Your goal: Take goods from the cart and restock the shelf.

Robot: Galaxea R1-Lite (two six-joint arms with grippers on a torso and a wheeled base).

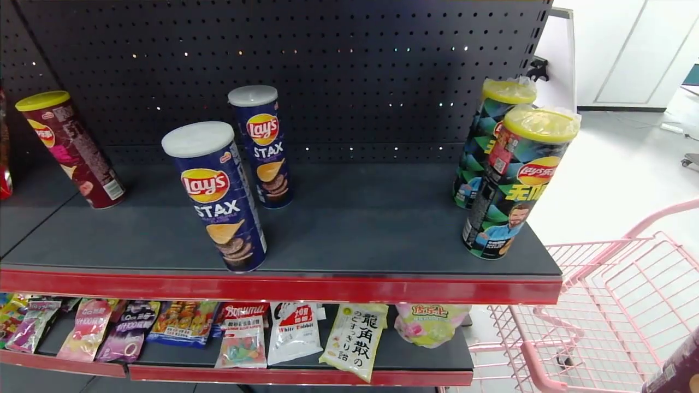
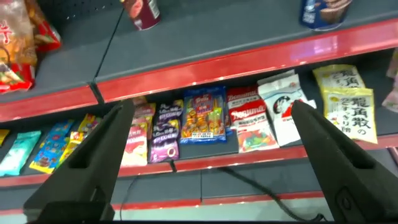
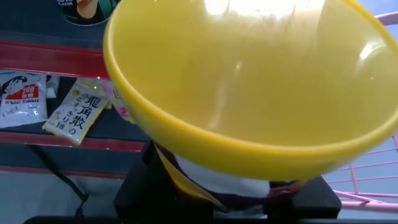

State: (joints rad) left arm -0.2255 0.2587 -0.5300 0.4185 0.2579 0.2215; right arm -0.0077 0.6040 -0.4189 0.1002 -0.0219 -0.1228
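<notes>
Right gripper (image 3: 227, 198): clenched on a maroon cylindrical chip can with a yellow plastic lid (image 3: 249, 93), black fingers (image 3: 146, 186) pressed to either side of the body just under the lid.
Held can: upright, lid towards the wrist camera; seen at the lower right corner of the head view (image 1: 677, 363), past the right end of the shelving and just beside the pink wire cart (image 1: 628, 295).
Left gripper (image 2: 211, 112): released, two black fingers (image 2: 102, 149) spread wide with nothing between them, poised in front of the red front edge of the lower shelf board (image 2: 205, 163).
Lower shelf: row of flat snack bags (image 1: 295, 333) lying along the front edge, among them a white bag and a cream bag with black lettering (image 1: 355, 338).
Dark grey upper shelf board with red front lip (image 1: 338, 229): target level, backed by a black perforated panel (image 1: 327, 71).
Right end of upper board: two green-and-black cans with yellow lids, one at the front edge (image 1: 513, 185), one just behind it (image 1: 483, 147), touching or nearly so.
Left of middle: two blue cans with white lids, front one (image 1: 218, 196) at the front lip, rear one (image 1: 262, 147) near the back panel, apart from each other.
Left end: another maroon can with yellow lid (image 1: 71, 150), standing near the back.
In the way: the front green-and-black can, nearest to the held can.
</notes>
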